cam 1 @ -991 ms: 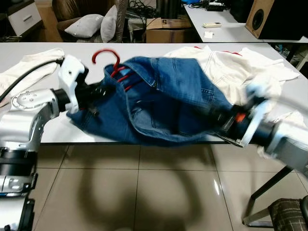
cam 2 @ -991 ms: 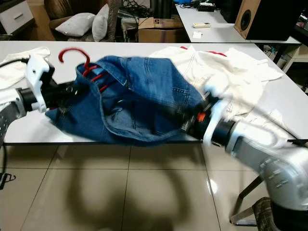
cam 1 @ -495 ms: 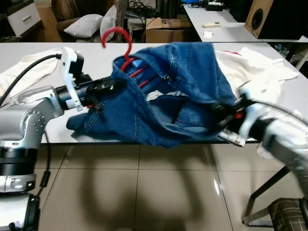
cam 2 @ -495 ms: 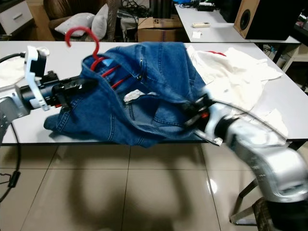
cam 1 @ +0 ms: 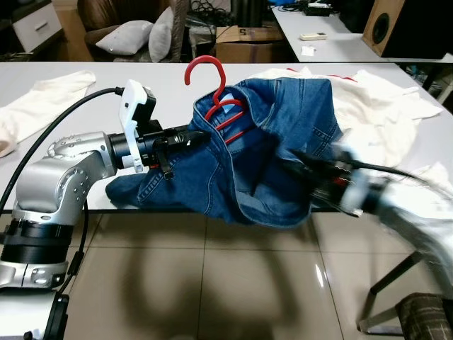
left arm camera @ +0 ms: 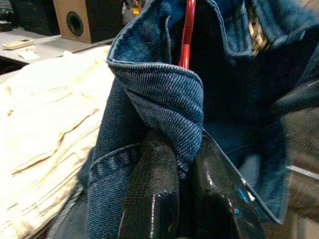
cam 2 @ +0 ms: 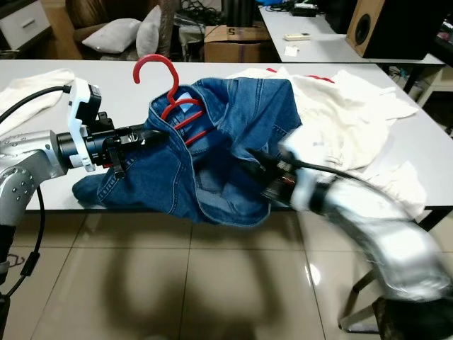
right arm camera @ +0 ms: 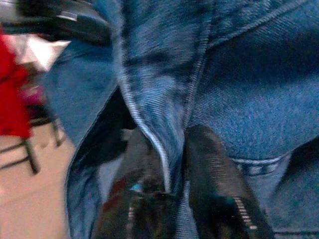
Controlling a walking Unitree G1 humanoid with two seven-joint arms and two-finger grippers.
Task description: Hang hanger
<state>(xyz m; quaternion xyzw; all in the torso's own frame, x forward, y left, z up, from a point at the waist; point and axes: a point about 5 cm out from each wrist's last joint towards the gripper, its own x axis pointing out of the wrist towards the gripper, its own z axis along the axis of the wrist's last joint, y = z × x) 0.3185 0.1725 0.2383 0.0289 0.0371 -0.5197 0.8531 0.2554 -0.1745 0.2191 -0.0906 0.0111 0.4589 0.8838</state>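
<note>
A red hanger (cam 1: 228,117) sits inside the opening of a blue denim garment, and its hook (cam 2: 151,67) sticks up above the denim. The garment is held up over the white table's (cam 1: 92,78) front edge. My left gripper (cam 1: 188,135) is shut on a fold of the garment's edge just left of the hanger; the left wrist view shows its fingers (left arm camera: 152,194) pinching denim below the red wire (left arm camera: 188,35). My right gripper (cam 2: 256,159), blurred, is shut on a denim seam (right arm camera: 164,164) at the garment's right side, low near the table edge.
White clothes (cam 1: 379,99) lie heaped on the table's right, and another white garment (cam 1: 39,103) lies at its left. Behind the table are cushions (cam 1: 131,35), a cardboard box (cam 1: 248,39) and a second table with a speaker (cam 1: 407,25). Tiled floor (cam 1: 212,283) lies below.
The hanger and garment shifted right with my left gripper. My right gripper has swung left and lower, and the garment is bunched closer between both grippers.
</note>
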